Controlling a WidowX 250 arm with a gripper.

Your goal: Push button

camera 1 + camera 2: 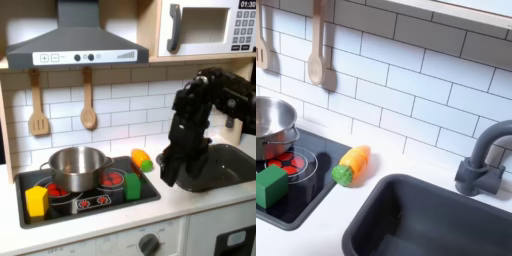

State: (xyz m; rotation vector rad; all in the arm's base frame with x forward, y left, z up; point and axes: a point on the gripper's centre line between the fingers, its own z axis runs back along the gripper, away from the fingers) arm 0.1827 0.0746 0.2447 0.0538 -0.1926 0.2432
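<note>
The black arm hangs over the counter in the first exterior view, between the stove and the sink. Its gripper (172, 174) points down just right of the stove's edge, too dark and blurred to read how the jaws stand. Small red buttons (91, 203) sit along the front strip of the black stove (105, 205). More round buttons (78, 57) line the grey range hood above. The gripper touches none of them.
On the stove are a steel pot (77, 167) (270, 122), a yellow block (36, 201) and a green block (132, 186) (270, 184). An orange-and-green toy vegetable (143, 159) (352, 165) lies by the sink (426, 220). A faucet (478, 165) and a microwave (205, 28) stand at right.
</note>
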